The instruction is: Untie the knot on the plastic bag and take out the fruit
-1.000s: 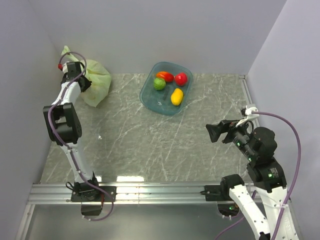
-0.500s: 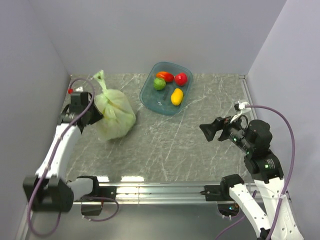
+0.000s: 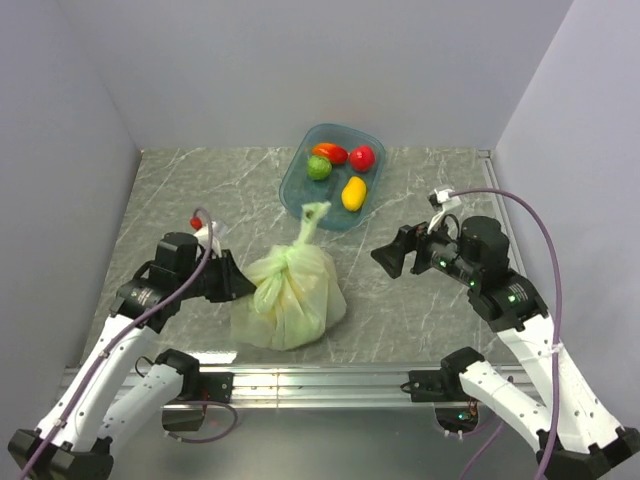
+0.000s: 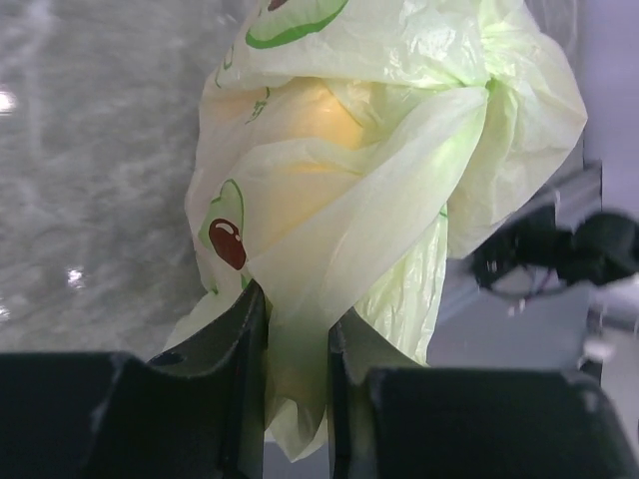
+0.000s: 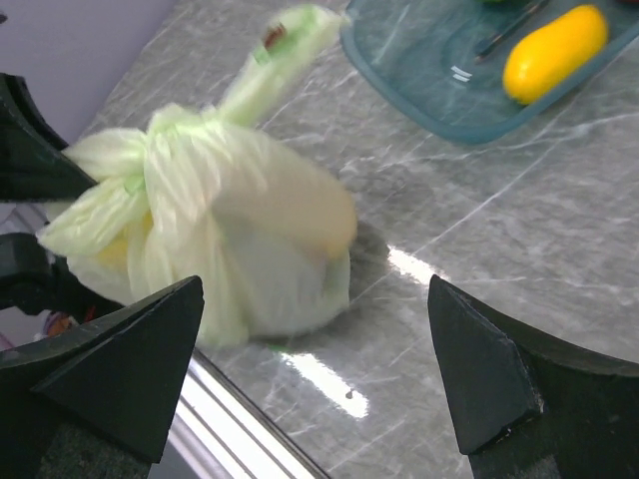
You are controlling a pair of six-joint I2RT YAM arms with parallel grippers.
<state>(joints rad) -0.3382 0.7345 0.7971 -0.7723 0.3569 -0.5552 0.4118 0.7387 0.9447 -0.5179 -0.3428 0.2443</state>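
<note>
knotted plastic bag (image 3: 291,299), teal bowl (image 3: 319,208) just beyond

**Marbled table: two items down**

Table (image 3: 200,190): grey-green stone-pattern top with pale veins. It is glossy, with light glare toward the front. An aluminium rail (image 3: 320,385) runs along the near edge.

Teal translucent bowl (image 3: 318,207): square with rounded corners, at the far centre, flat on the top.

Pale green plastic bag (image 3: 290,295): front centre, just behind the rail, its body apart from the bowl. Its underside looks to be on the surface, with a tight shadow beneath. The right wrist view is blurred, so contact is not certain.
</note>
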